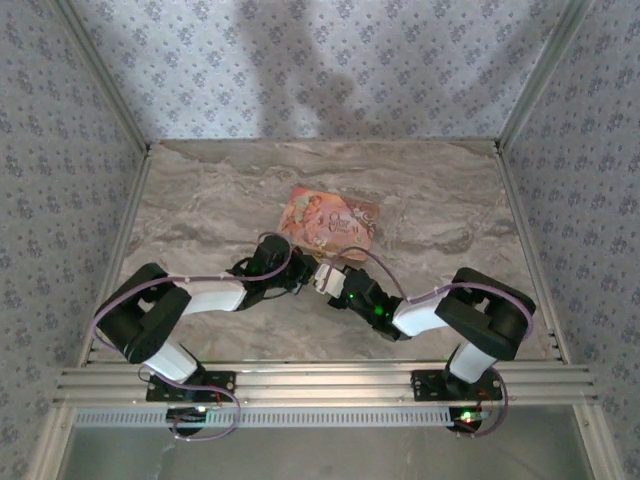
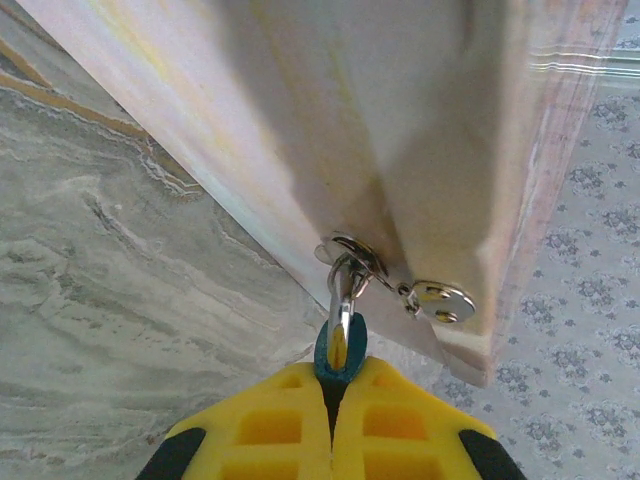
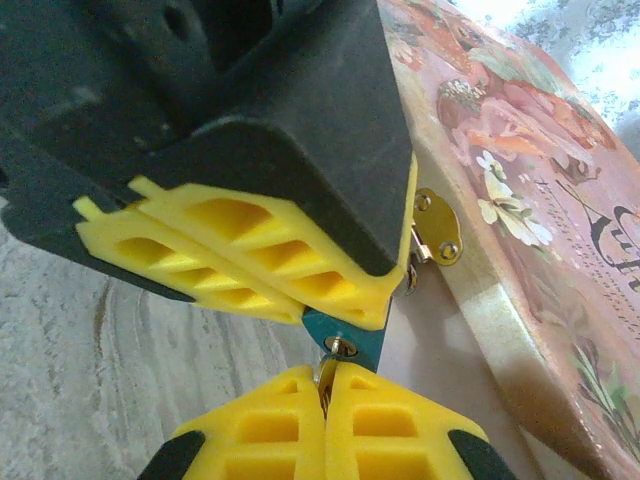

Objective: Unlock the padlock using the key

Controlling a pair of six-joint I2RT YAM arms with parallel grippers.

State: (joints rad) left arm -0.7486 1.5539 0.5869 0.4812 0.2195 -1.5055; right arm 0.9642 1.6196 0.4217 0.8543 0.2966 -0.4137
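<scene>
Where the two arms meet over the middle of the bench (image 1: 200,200), the left hand (image 1: 287,268) and the right hand (image 1: 328,280) stand tip to tip just in front of the pink box (image 1: 330,222). From above, the lock between them is too small for us to make out.

From the left wrist we see the left hand (image 2: 335,380) closed narrow on the padlock (image 2: 340,352), whose blue body sticks out only a little beyond the yellow fingers (image 2: 270,430). Its long axis runs straight away from that hand. The silver shackle (image 2: 342,290) points at the side of the pink box (image 2: 300,120) and passes through the ring (image 2: 352,252) fixed there, with the clasp plate (image 2: 443,302) just to the right.

From the right wrist we see the left hand (image 3: 340,312) at the upper left, gripping the padlock (image 3: 355,335) at its tips, with the lock's bottom face turned toward the right hand (image 3: 325,385). The right hand is pinched tight on the key (image 3: 324,372), which touches that face; how deep it sits we cannot tell. To the right are the clasp plate (image 3: 436,226) and the pictured lid of the pink box (image 3: 520,180).
</scene>
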